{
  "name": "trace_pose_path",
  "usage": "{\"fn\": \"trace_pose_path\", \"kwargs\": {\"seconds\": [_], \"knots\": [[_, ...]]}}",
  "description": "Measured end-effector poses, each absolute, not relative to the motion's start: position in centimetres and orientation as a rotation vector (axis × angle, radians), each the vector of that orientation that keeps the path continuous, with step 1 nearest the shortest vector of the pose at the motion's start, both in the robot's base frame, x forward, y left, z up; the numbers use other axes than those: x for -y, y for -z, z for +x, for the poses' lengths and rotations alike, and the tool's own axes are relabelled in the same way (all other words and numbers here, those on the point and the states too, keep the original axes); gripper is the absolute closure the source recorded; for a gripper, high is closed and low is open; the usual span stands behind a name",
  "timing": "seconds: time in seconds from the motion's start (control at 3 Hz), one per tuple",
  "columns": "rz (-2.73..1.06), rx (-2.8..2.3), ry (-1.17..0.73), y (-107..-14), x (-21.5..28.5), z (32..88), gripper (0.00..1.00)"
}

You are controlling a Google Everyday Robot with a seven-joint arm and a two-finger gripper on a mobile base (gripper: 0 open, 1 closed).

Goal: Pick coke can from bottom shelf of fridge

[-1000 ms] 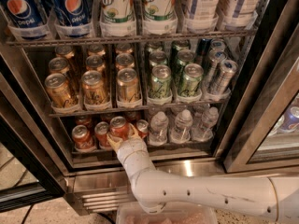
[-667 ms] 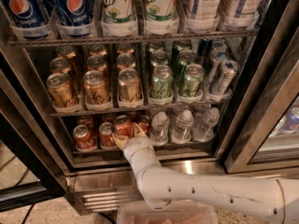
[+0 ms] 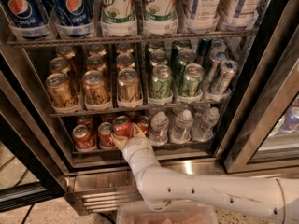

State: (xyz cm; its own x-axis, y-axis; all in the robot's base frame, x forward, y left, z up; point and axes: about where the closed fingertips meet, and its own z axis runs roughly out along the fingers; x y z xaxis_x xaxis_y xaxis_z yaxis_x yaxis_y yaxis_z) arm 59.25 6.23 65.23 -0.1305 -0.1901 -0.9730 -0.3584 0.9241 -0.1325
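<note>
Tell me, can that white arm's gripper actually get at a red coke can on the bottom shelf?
Probably yes. The fridge stands open, and the gripper is in at the bottom shelf, right against a front coke can, with nothing visible between them.

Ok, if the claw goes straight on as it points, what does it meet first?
The coke can directly ahead of the claw on the bottom shelf; depth is unclear, so they may already touch.
</note>
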Motion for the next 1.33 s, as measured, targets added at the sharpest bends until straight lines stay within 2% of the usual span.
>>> {"fn": "trace_pose_path", "kwargs": {"seconds": [1.0, 1.33], "knots": [[-0.552, -1.767, -0.324, -63.2, -9.0, 48.9, 1.0], [-0.552, -1.767, -0.325, -63.2, -9.0, 48.9, 1.0]]}}
